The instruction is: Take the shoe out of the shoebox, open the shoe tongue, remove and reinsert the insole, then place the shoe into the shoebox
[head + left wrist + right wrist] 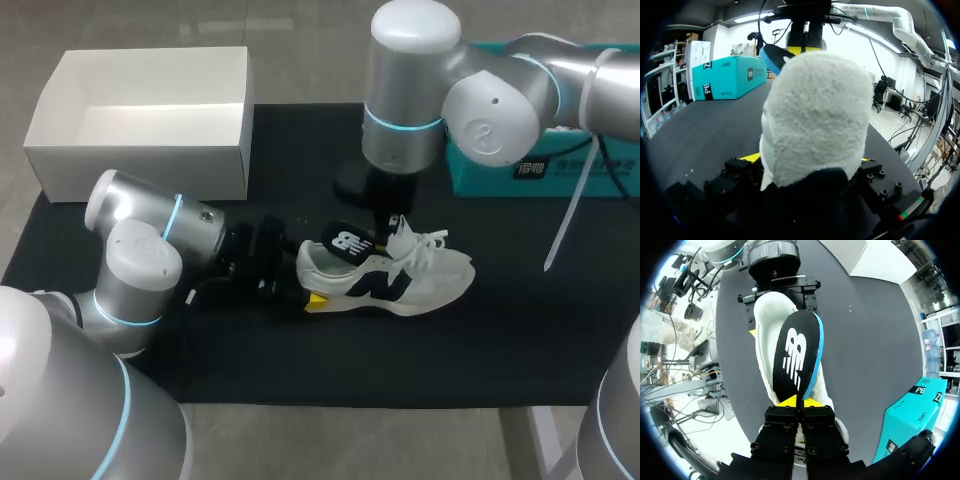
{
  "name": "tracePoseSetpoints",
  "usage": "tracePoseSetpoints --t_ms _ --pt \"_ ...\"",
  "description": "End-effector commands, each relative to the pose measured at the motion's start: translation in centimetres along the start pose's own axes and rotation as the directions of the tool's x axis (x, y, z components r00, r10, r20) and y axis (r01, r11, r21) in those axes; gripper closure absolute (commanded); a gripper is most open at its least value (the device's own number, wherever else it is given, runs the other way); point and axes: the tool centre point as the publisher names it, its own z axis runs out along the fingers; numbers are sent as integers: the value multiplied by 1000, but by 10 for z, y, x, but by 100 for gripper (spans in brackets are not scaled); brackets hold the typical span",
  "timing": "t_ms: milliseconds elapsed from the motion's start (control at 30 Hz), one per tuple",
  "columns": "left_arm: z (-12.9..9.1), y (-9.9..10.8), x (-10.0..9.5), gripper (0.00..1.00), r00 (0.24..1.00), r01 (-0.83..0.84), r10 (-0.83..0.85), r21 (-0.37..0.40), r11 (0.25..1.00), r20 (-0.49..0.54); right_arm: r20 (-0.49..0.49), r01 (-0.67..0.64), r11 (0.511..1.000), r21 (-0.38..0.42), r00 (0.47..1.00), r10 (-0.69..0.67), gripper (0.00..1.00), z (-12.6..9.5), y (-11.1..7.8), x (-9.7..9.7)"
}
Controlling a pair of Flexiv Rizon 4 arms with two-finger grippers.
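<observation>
Black table mat (520,340) carries everything. White open-topped shoebox (140,168) sits at its far left corner, teal box (500,178) at the far right, behind the right arm (480,100).

Shoe (410,283) is out of the box, standing on its sole mid-mat, toe pointing right, well apart from the shoebox.

Left arm (140,260) comes in low from the left. The left gripper (807,159) is clamped on the heel, a yellow tip on each side. My read: it's there as an anchor so the shoe can't lift or skid.

Right arm comes straight down over the shoe opening. The right gripper (795,402) is closed narrow, tips pinching one end of the insole (345,243). The insole stands tilted up out of the opening, logo face showing, far end toward the heel.

Judgement: insole step in hand. I can't tell whether it's coming out or going back in. Boxing the shoe is not yet done.
</observation>
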Motion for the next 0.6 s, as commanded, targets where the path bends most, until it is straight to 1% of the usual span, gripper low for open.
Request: tracePoseSetpoints --t_ms 33,200,300,333,433,600 --pt "1 3 -1 100 1000 0 0 -4 1000 -1 22 15 996 -85 1000 -13 100 -13 -8 2" --pt "1 3 -1 100 1000 0 0 -4 1000 -1 29 41 992 -116 999 -38 100 -15 11 -4" --pt "1 3 -1 100 1000 0 0 -4 1000 -1 37 55 987 -153 998 -50 100 -17 20 -8" --pt "1 3 -1 100 1000 0 0 -4 1000 -1 39 57 981 -185 998 -51 100 -18 23 -9" --pt "1 3 -1 100 1000 0 0 -4 1000 -1 34 72 971 -228 997 -65 100 -18 33 -11" --pt "1 3 -1 100 1000 0 0 -4 1000 -1 46 99 961 -259 995 -90 100 -24 48 -10"
